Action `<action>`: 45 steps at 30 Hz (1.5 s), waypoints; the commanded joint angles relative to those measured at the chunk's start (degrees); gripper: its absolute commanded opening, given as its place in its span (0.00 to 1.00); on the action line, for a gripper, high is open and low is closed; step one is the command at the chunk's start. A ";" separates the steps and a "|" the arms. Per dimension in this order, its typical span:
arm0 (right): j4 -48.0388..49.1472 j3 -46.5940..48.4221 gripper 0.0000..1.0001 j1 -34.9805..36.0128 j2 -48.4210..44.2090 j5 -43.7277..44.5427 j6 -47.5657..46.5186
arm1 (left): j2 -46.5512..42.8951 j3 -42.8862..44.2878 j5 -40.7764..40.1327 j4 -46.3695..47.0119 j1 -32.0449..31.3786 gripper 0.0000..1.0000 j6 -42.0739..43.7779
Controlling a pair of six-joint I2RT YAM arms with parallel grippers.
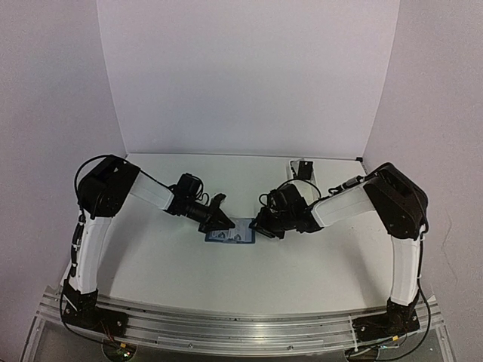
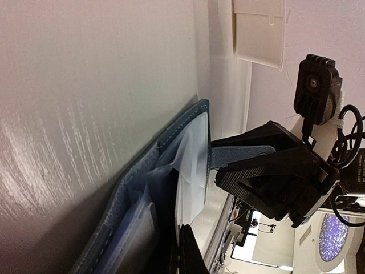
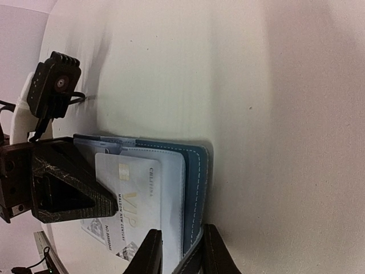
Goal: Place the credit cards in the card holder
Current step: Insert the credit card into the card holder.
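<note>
The blue card holder (image 1: 232, 237) lies open on the table between both arms. A white credit card (image 3: 134, 188) printed "VIP" rests on its clear inner sleeve, one end tucked toward the stitched blue edge (image 3: 197, 188). My right gripper (image 3: 183, 241) straddles that edge and is shut on it; the left wrist view shows the right gripper (image 2: 219, 161) with the blue flap between its fingers. My left gripper (image 3: 109, 205) is shut, its tip resting on the card's other end. In its own view the left gripper (image 2: 186, 242) sits against the card (image 2: 191, 165) and the holder's pockets (image 2: 137, 211).
A small white box (image 2: 259, 31) stands at the back of the table, behind the right arm (image 1: 355, 200). White walls close the table on three sides. The aluminium rail (image 1: 241, 324) with both arm bases runs along the near edge.
</note>
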 commanded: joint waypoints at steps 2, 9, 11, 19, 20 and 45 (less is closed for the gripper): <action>-3.09 -0.31 0.22 1.06 4.36 -3.72 -0.55 | 4.31 1.38 -1.37 -0.96 -2.92 0.00 -0.23; -2.53 -2.66 0.22 0.99 3.05 -3.13 0.17 | 3.16 5.48 -4.30 -16.56 -2.09 0.26 9.43; -2.57 -2.84 0.22 1.06 2.62 -2.84 0.10 | 1.98 6.45 -5.79 -22.03 -1.54 0.35 13.20; -5.27 -1.14 0.22 1.08 0.76 1.72 -1.59 | -0.68 18.47 -11.54 -42.79 -0.67 0.64 25.46; -5.61 -0.91 0.22 1.06 0.81 1.75 -1.73 | -0.92 18.27 -11.03 -43.17 -0.74 0.65 25.03; -3.93 1.68 0.23 1.07 3.26 -1.56 -0.62 | 1.28 16.02 1.69 -27.32 -5.14 0.73 12.69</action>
